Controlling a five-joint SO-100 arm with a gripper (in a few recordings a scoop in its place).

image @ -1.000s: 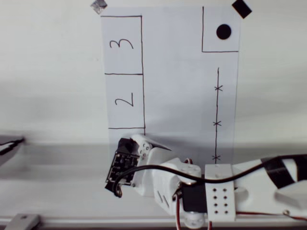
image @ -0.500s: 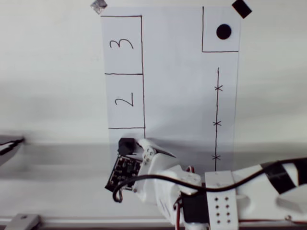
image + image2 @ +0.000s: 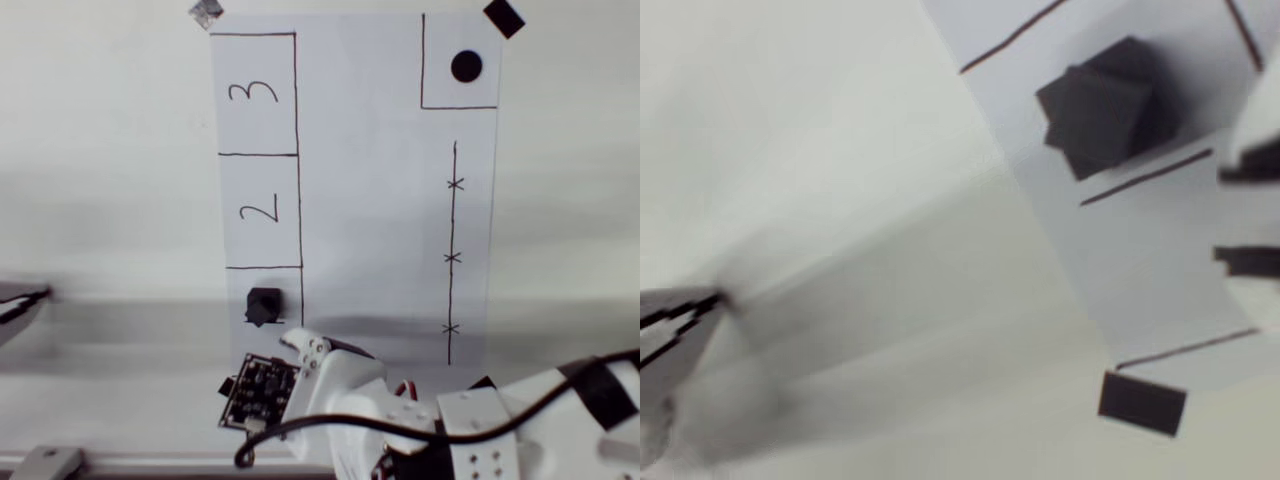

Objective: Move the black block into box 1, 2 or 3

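The black block (image 3: 263, 305) lies free on top of another black block on the white paper inside the box (image 3: 236, 288), the drawn rectangle just below the one marked 2. In the wrist view the block (image 3: 1102, 104) rests beside a short pen dash in the box (image 3: 1160, 250). My gripper (image 3: 305, 347) hangs a little below the block in the overhead view, apart from it and holding nothing. It is nearly closed. One white finger (image 3: 1258, 135) shows blurred at the right edge of the wrist view.
Above on the sheet are rectangles 2 (image 3: 258, 210) and 3 (image 3: 255, 93). A corner square with a flat black dot (image 3: 466, 66) and a pen line with crosses (image 3: 452, 257) are on the right. Tape pieces (image 3: 504, 17) (image 3: 1142, 403) hold the paper's corners. A dark object (image 3: 20, 303) pokes in at left.
The gripper has let go of the block and drawn back toward the bottom of the overhead view. The block stays in the lowest box, now uncovered.
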